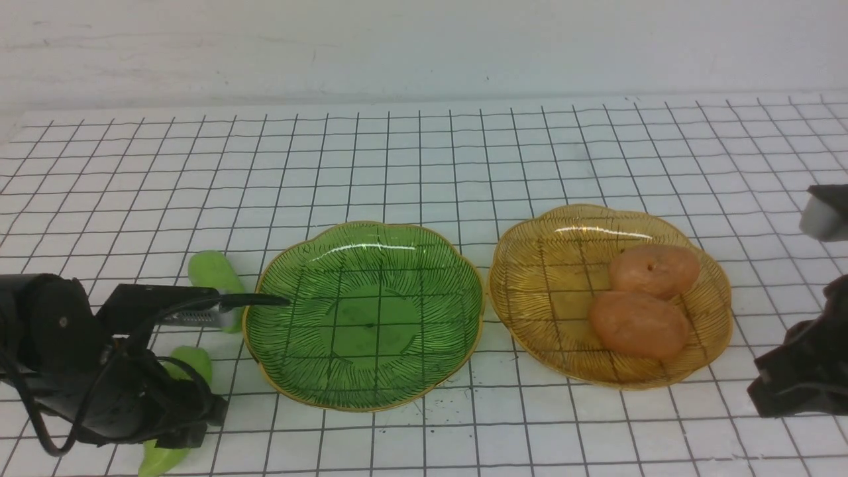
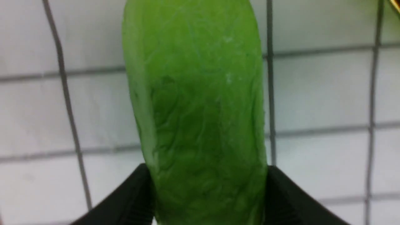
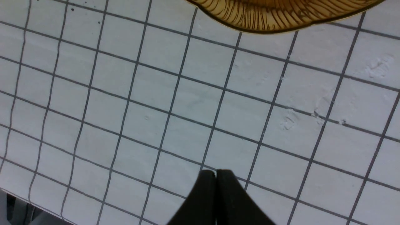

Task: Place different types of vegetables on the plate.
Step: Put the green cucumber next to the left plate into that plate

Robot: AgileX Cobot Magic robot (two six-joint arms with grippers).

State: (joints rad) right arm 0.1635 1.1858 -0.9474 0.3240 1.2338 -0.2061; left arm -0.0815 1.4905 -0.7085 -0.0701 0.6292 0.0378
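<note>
The left gripper is closed on one light-green cucumber, a fingertip pressed to each side, beside the green plate. The other cucumber lies near that plate; two brown potatoes sit touching on the amber plate. The right gripper is shut.

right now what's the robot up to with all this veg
The left arm's fingers are closed around one of the two green cucumber-like pieces, left of the green plate. The other green piece lies beside that plate, which holds nothing. Both brown potato-like pieces sit on the amber plate. The right gripper is shut, holding nothing.
</note>
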